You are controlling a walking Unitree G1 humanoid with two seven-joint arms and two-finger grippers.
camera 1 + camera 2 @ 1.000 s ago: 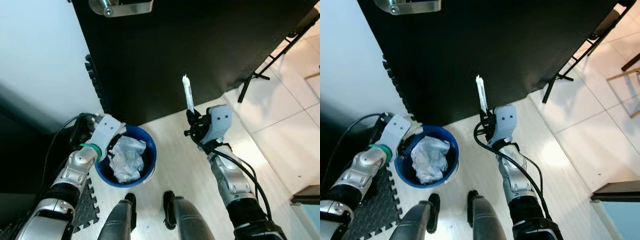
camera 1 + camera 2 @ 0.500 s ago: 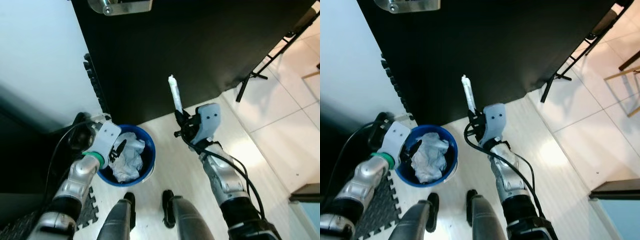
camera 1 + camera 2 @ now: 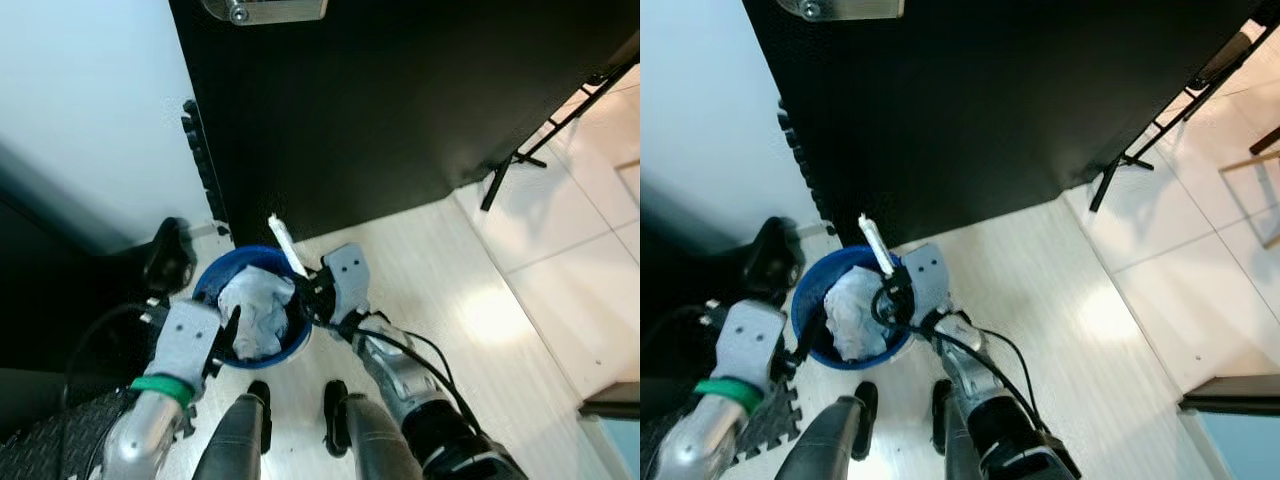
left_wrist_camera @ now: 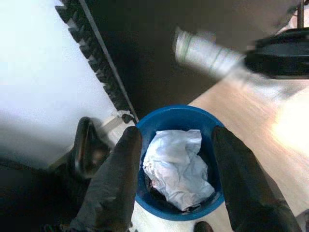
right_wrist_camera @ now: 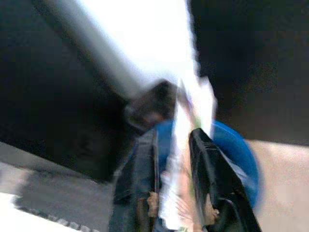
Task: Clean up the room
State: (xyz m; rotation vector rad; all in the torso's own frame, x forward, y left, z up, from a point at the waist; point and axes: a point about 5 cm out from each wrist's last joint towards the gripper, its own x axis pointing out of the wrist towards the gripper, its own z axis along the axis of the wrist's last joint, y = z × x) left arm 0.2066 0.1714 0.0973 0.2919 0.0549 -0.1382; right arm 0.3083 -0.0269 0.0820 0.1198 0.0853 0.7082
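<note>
The left gripper (image 4: 176, 179) hangs wide open and empty, just left of the blue bin (image 3: 212, 283) with crumpled paper (image 3: 256, 312) inside. The right gripper (image 3: 303, 295) is closed around a white wrapper (image 3: 283, 243), above the bin's right rim.

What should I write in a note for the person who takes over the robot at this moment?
Right gripper: shut on the white wrapper, held over the rim of the blue bin.
Left gripper: open, empty, above the bin on its other side.
Bin: on the pale floor beside the black panel, with crumpled white paper already in it.
Done: wrapper brought to the bin.
Left: open the right gripper to drop the wrapper in, then look for more litter.
</note>
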